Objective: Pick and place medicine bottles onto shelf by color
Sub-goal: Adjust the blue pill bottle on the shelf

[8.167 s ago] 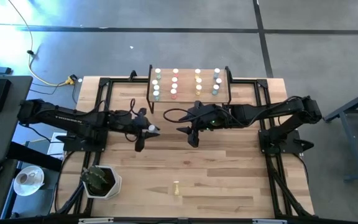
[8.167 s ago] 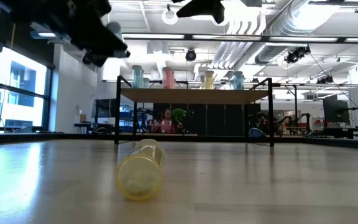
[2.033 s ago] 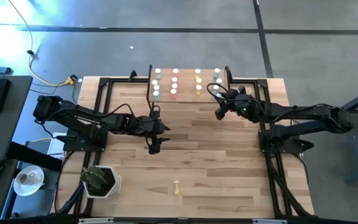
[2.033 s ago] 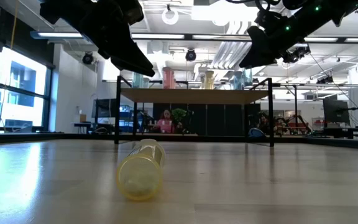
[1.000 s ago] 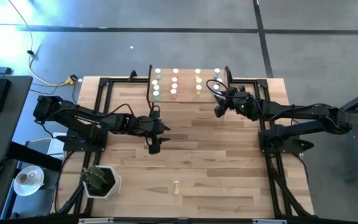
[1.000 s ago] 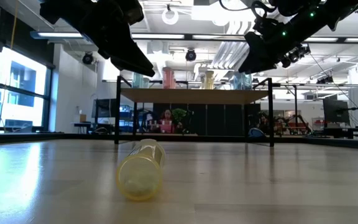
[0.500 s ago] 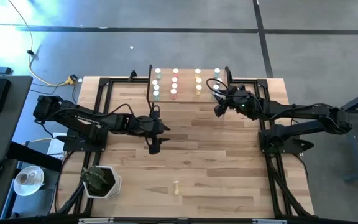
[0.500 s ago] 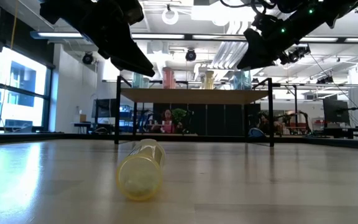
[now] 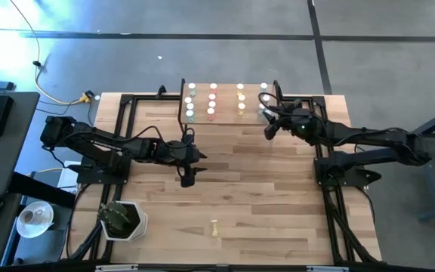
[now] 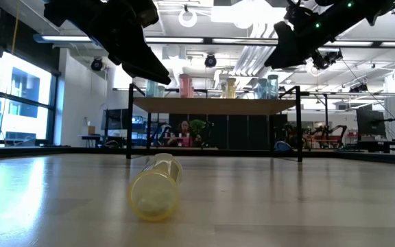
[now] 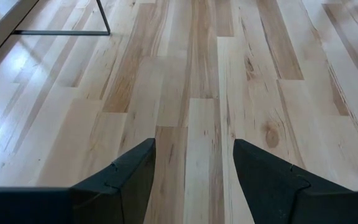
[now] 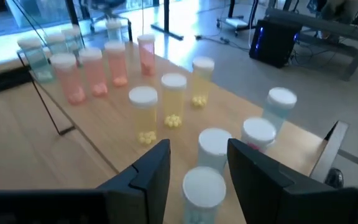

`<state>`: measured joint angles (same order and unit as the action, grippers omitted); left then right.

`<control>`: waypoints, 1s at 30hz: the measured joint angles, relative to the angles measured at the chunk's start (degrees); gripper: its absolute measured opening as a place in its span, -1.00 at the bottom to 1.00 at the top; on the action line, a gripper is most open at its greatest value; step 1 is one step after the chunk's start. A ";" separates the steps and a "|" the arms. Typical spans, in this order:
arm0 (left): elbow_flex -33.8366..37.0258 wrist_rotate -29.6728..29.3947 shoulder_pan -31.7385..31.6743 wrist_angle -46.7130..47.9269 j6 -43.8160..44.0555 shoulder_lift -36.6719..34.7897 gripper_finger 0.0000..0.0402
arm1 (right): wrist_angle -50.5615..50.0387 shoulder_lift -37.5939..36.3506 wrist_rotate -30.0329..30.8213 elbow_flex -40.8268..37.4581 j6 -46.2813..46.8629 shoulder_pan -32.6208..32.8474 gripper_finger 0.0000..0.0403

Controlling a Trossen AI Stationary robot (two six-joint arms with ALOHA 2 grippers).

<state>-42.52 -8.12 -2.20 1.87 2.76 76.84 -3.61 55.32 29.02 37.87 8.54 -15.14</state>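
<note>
The shelf (image 9: pixel 226 103) stands at the table's far edge with several white-capped medicine bottles in rows: green (image 9: pixel 190 102), pink (image 9: pixel 212 102), yellow (image 9: pixel 240 100) and blue (image 9: pixel 263 97). My right gripper (image 12: pixel 199 144) hovers open over the shelf's right near corner. A blue bottle's white cap (image 12: pixel 204 185) stands between its fingers, with a gap on each side. One yellow bottle (image 10: pixel 156 189) lies on its side on the table near the front edge (image 9: pixel 214 226). My left gripper (image 11: pixel 194 146) hangs open above bare wood at the table's middle left (image 9: pixel 186 179).
A white pot with a plant (image 9: pixel 123 219) sits at the near left corner. Black frame rails (image 9: pixel 131 113) run along both sides of the table. The shelf's thin black legs (image 10: pixel 129 127) stand on the tabletop, and bare wood lies between the two arms.
My right gripper has moved across to the shelf's right near corner. The blue bottle below it stays standing on the shelf and shows more fully in the low view.
</note>
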 joint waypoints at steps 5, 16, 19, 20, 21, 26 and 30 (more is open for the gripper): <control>0.00 0.00 0.00 0.00 0.00 0.02 0.03 | 2.58 -1.81 -0.05 1.11 -1.51 0.00 -0.25; 0.00 0.01 -0.01 0.00 0.00 0.02 0.03 | -21.44 6.24 -0.65 24.55 -5.45 0.00 -0.25; 0.00 0.02 0.00 0.02 0.00 0.02 0.03 | -30.16 9.63 -2.81 30.95 -6.01 0.00 -0.25; 0.00 0.00 -0.02 0.04 0.00 0.02 0.03 | -32.14 10.56 -3.99 32.67 -6.09 0.00 -0.25; 0.00 0.02 0.00 0.04 0.00 0.02 0.03 | -33.74 11.48 -5.31 34.20 -6.45 -0.02 -0.25; 0.00 0.01 0.00 0.04 0.01 0.02 0.03 | -38.05 15.70 -7.88 39.79 -6.06 -0.32 -0.25; 0.00 0.00 0.00 0.04 0.02 0.02 0.03 | -39.40 18.74 -9.53 42.95 -0.73 -1.62 -0.29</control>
<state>-42.52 -8.12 -2.20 1.91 2.79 76.86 -43.01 74.06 19.49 80.81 7.81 -16.76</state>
